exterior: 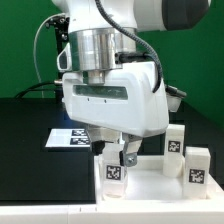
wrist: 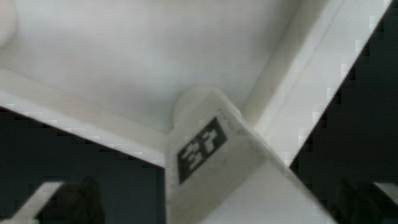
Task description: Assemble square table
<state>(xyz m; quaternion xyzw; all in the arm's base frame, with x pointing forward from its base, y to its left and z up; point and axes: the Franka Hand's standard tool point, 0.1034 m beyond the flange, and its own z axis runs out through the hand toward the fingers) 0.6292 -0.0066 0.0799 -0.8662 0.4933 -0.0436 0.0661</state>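
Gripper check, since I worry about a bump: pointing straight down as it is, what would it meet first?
Probably the tagged leg standing on the table top; the gripper hangs right at it, though depth is unclear.

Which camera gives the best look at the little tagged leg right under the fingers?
The wrist view: the leg fills the picture there, its tag plain against the table top. The exterior view shows the same leg small, partly behind the fingers.

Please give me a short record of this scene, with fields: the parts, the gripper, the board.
table top: white square top lies flat on the black table
legs: three tagged white legs stand on it
gripper: open, low beside the near leg, holding nothing
marker board: flat on the table, behind the arm
wrist view: one tagged leg, close
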